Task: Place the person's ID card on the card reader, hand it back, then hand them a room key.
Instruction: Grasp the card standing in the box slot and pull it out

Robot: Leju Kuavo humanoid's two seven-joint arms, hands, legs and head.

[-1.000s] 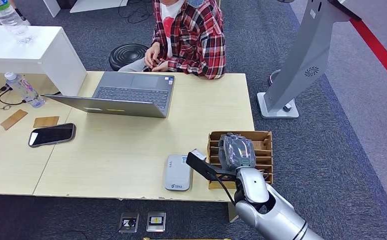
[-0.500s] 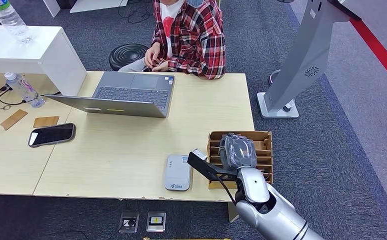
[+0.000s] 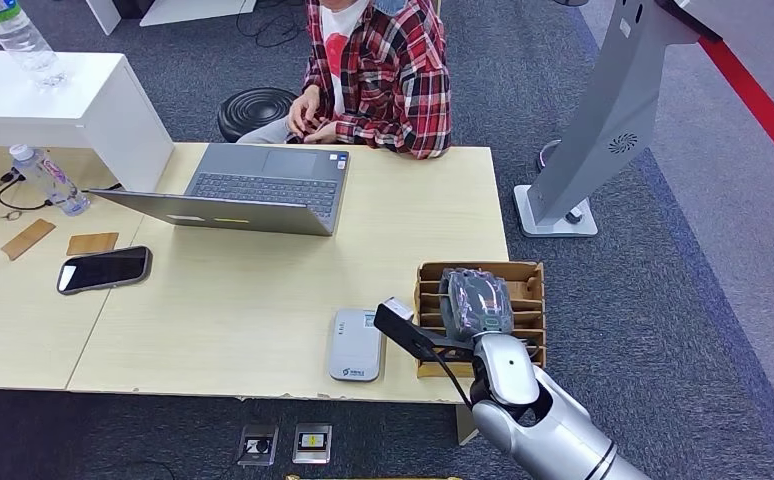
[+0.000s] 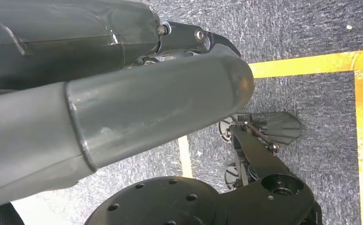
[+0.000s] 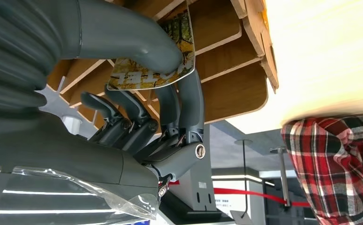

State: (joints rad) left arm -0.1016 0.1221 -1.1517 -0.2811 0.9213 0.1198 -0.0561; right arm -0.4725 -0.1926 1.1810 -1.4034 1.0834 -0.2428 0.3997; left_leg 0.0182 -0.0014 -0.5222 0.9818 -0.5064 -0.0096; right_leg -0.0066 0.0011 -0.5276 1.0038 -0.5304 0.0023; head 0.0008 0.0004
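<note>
We judge the ID steps finished: nothing lies on the card reader. Our right hand pinches a room key card inside the slotted box at the worktop's near right; handing it to the person remains.

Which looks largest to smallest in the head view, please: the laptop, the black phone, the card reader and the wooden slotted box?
1. Laptop, clearly the largest.
2. Wooden slotted box, partly covered by the right robot hand.
3. Black phone and card reader look about alike, so I would not rank them.
</note>
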